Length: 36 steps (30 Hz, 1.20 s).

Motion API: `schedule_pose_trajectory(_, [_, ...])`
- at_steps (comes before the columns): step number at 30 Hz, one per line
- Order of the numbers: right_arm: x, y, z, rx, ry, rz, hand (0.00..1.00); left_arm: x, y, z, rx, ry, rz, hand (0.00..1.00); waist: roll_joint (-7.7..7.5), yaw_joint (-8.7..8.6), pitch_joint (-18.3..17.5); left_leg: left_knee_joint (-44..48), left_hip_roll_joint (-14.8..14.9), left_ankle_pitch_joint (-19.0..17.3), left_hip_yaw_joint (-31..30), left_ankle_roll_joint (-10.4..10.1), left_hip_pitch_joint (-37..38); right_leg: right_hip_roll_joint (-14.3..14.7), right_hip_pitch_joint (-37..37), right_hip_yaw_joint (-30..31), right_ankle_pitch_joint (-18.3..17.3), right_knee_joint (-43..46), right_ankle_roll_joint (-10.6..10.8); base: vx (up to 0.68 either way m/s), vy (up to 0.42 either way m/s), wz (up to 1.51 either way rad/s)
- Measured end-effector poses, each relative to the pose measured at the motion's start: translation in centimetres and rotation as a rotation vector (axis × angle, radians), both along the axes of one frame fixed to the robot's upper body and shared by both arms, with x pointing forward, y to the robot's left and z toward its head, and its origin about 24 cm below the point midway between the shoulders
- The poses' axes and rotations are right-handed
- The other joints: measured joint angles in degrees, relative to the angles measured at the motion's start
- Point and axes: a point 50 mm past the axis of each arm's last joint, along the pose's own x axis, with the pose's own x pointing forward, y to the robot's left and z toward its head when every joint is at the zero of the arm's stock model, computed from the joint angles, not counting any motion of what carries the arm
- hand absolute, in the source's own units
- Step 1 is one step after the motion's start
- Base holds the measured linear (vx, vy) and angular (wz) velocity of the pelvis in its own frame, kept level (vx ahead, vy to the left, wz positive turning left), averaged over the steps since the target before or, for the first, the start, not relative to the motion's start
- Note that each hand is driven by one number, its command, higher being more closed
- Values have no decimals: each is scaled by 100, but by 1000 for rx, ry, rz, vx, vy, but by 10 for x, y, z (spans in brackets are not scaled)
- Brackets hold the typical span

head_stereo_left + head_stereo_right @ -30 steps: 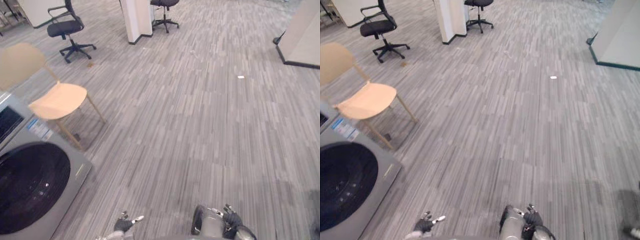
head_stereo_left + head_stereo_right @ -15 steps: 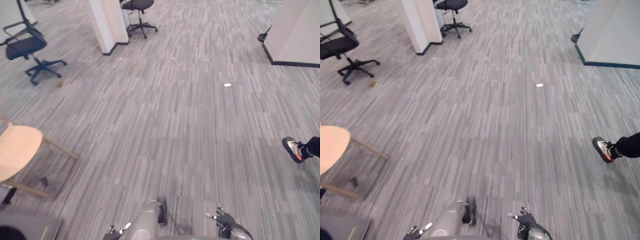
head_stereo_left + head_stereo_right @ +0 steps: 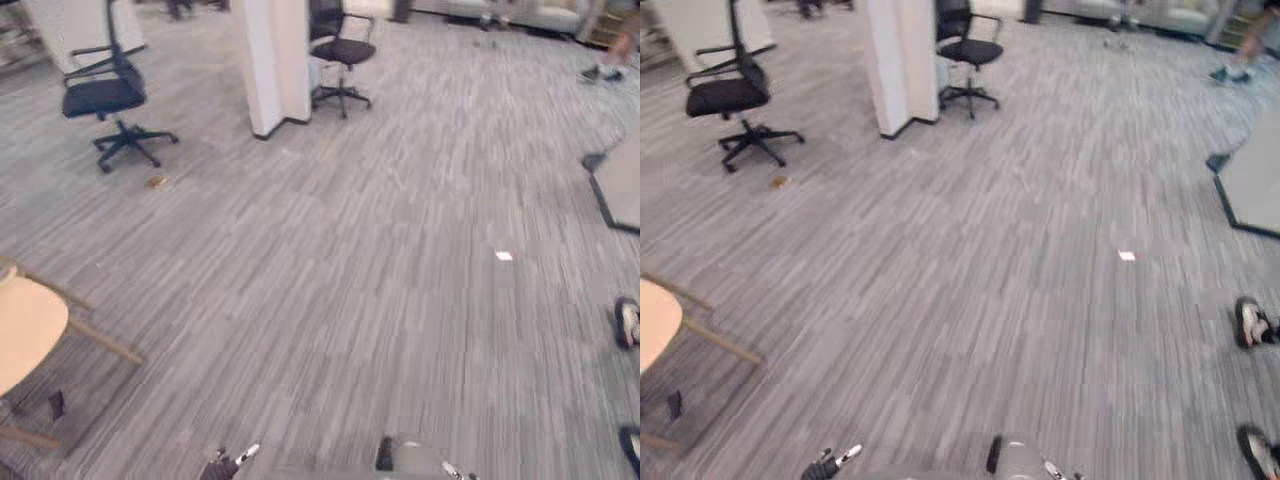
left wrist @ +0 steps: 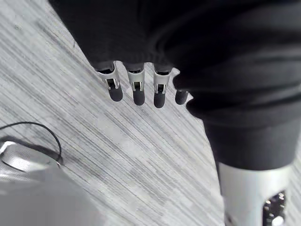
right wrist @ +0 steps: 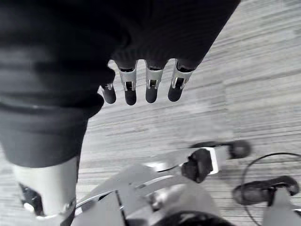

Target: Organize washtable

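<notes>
My left hand point(image 4: 136, 89) hangs over grey striped carpet with its fingers straight and nothing in them; its fingertips peek in at the bottom edge of the left eye view point(image 3: 228, 462). My right hand point(image 5: 150, 84) hangs the same way, fingers straight and empty, and just shows at the bottom edge of the right eye view point(image 3: 1052, 470). Before me lies open carpeted floor point(image 3: 380, 300).
A light wooden chair point(image 3: 25, 335) stands at the left edge. Two black office chairs point(image 3: 105, 95) point(image 3: 340, 50) flank a white pillar point(image 3: 275, 60) at the back. A person's shoes point(image 3: 628, 322) are at the right edge, near a grey board point(image 3: 620, 185). A white scrap point(image 3: 504, 256) lies on the carpet.
The camera has swung: the washing machine left the view a second ago, and the pillar and office chairs now sit nearer the middle. Both hands still hang empty.
</notes>
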Motion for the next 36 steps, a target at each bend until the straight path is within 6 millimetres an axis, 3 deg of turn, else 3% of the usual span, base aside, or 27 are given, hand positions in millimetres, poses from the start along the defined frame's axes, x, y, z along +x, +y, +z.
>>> schedule_pose_trajectory(2, [0, 1, 1, -3, -14, -18, 0, 1, -2, 0, 5, -3, 14, 0, -10, 19, -1, -301, 211, -84, -181, -136, 399, -134, -103, -226, 127, -1523, 36, 646, -293, 87])
schedule_pose_trajectory(3, [-1, 1, 1, -4, -18, -20, 0, 1, -3, 0, 6, -8, 13, 0, -19, 18, -8, -608, 405, -122, -193, -209, 730, -144, -68, -329, 441, -2770, 94, 739, -355, 69])
schedule_pose_trajectory(4, [-3, 1, 1, -3, -9, -21, 0, 1, -5, 0, 4, -4, 2, 0, -6, -1, -14, -789, 545, -125, -262, -218, 948, -106, -48, -333, 1082, -3200, 174, 936, -465, 57])
schedule_pose_trajectory(5, [-1, 3, 0, 5, -14, -21, 0, 0, -8, -1, 0, -1, -5, 0, -4, 8, -67, -804, 708, 5, -297, -433, 1065, 26, 27, -316, 1693, -3176, -96, 667, -338, 21])
schedule_pose_trajectory(6, [4, -1, 2, -4, -24, -19, 0, 2, -12, -1, -11, -3, -3, 0, 96, 48, -59, -764, 810, 167, -296, -630, 1070, 92, -30, -336, 1459, -2896, -162, 805, -406, 6])
schedule_pose_trajectory(7, [8, -2, 2, -8, -35, -19, 0, 5, -13, -1, -14, -8, -19, 0, 123, 38, -46, -608, 836, 583, -333, -832, 1080, 41, -96, -360, 1090, -2380, -286, 763, -396, -3])
schedule_pose_trajectory(9, [6, -8, 3, -21, -31, -17, 0, 2, -18, -3, -20, 2, -31, 0, 207, -47, -93, 233, 887, 1303, -338, -769, 945, 129, -3, -522, 566, -1782, -449, 776, -410, -1])
schedule_pose_trajectory(10, [4, -7, 3, -23, -22, 11, 0, -9, -17, -4, -20, 23, -17, 0, 318, -112, -253, 1283, 920, 1890, -327, -867, 480, 317, 359, -585, 118, -2010, -481, 798, -322, -39])
schedule_pose_trajectory(11, [8, -14, 5, -44, -21, 51, 0, -13, -20, -5, -28, 31, -11, 0, 489, -56, -255, 2490, 1075, 2716, -284, -1227, 3, 603, 640, -546, -142, -2147, -558, 785, -268, -46])
schedule_pose_trajectory(12, [8, -15, 5, -49, -20, 64, 0, -13, -19, -5, -28, 32, -13, 0, 535, -53, -233, 3168, 1195, 2745, -154, -1275, -315, 729, 793, -527, -270, -2203, -615, 648, -136, -55])
schedule_pose_trajectory(13, [10, -14, 5, -45, -14, 77, 0, -12, -15, -4, -17, 28, -15, 0, 496, 22, -175, 4426, 1532, 2424, 330, -810, -945, 925, 1214, -463, -431, -2380, -668, 512, -122, -28])
schedule_pose_trajectory(14, [8, -10, 3, -34, -2, 91, 0, -13, -11, -4, -7, 32, -15, 0, 386, 70, -104, 4993, 1662, 2097, 608, -612, -1232, 972, 1651, -416, -443, -2624, -625, 636, -157, -26])
schedule_pose_trajectory(15, [6, -1, 1, -10, 14, 119, 0, -18, -5, -3, 4, 49, -13, 0, 136, 155, -70, 5309, 1681, 1760, 952, -572, -1579, 931, 2171, -320, -427, -3020, -600, 603, -132, -22])
schedule_pose_trajectory(17, [9, 8, -1, 10, 17, 147, 0, -18, 3, 0, 28, 29, -6, 0, -65, 300, -117, 5185, 1657, 1462, 1301, -579, -2277, 869, 2815, -205, -385, -3638, -535, 636, -85, -25])
schedule_pose_trajectory(20, [29, 11, 1, 14, -29, 156, 0, -11, 3, 1, 25, -1, 10, 0, -149, 360, -56, 3909, 1242, 1053, 1447, -748, -3086, 690, 3564, -150, -382, -4193, -530, 542, 78, -16])
schedule_pose_trajectory(21, [39, 11, 2, 11, -53, 165, 0, -9, 1, 1, 18, -4, 16, 0, -68, 364, 2, 2808, 1061, 1062, 1551, -757, -3260, 573, 3763, -137, -385, -4249, -525, 704, 291, -31])
schedule_pose_trajectory(22, [46, 6, 5, -5, -72, 172, 0, -13, -3, 0, 6, 2, 25, 0, 100, 402, -5, 1087, 880, 1433, 1550, -890, -3232, 552, 3941, -112, -413, -4279, -476, 586, 261, -39])
schedule_pose_trajectory(23, [48, 6, 5, -8, -80, 175, 0, -16, -4, -1, 2, 10, 27, 0, 204, 497, 0, 563, 866, 2186, 1512, -644, -3153, 612, 4012, -68, -438, -4275, -434, 711, 317, -13])
schedule_pose_trajectory(24, [52, 20, 3, 23, -78, 208, 0, -9, -2, 0, 4, 0, 30, 0, 2, 516, 3, 422, 557, 2039, 1655, -543, -2974, 370, 4137, 88, -478, -4347, -347, 564, 196, 13])
schedule_pose_trajectory(26, [67, 25, 6, 26, -111, 252, 0, 2, -1, 2, 5, -34, 26, 0, -16, 568, 3, 458, 396, 1810, 1583, -445, -2981, 475, 4012, 522, -132, -4279, -227, 582, 174, 22])
schedule_pose_trajectory(28, [73, 22, 8, 16, -126, 254, 0, 2, -1, 1, -4, -28, 40, 0, -70, 557, 23, 911, 240, 1450, 1600, -122, -2822, 274, 3930, 635, 121, -3472, 20, 523, 163, 29])
schedule_pose_trajectory(29, [71, 22, 8, 14, -122, 252, 0, -5, 1, 1, 0, -14, 44, 0, -165, 597, -5, 1066, 130, 1055, 1633, -59, -2580, 94, 3478, 945, 366, -2123, 508, 463, 167, 20])
schedule_pose_trajectory(30, [71, 22, 8, 13, -123, 252, 0, -6, 3, 1, 5, -9, 43, 0, -230, 595, 10, 1097, 74, 891, 1670, -42, -2469, 17, 3240, 1068, 575, -1473, 825, 540, 132, 2])
schedule_pose_trajectory(31, [70, 23, 7, 17, -119, 249, 0, -12, 8, 1, 19, 8, 34, 0, -386, 564, 7, 1195, -47, 588, 1737, 21, -2241, -127, 2731, 1299, 1224, -203, 1243, 449, 63, 0])
schedule_pose_trajectory(33, [64, 23, 5, 22, -102, 243, 0, -14, 8, 0, 21, 31, 12, 0, -385, 477, 62, 1281, -113, 269, 1731, 113, -1883, -206, 2069, 1261, 1311, 1290, 1224, 347, 21, 2])
schedule_pose_trajectory(35, [48, 20, 3, 28, -71, 216, 0, -14, 6, -1, 23, 42, -27, 0, -312, 434, 77, 930, -101, 147, 1707, 80, -1174, -194, 1353, 879, 900, 2270, 724, 405, -3, -2])
schedule_pose_trajectory(36, [48, 15, 4, 12, -82, 192, 0, -13, 6, -1, 25, 42, -34, 0, -283, 346, 58, 648, -93, 155, 1669, 65, -874, -185, 1059, 644, 734, 2213, 541, 481, -18, 6])
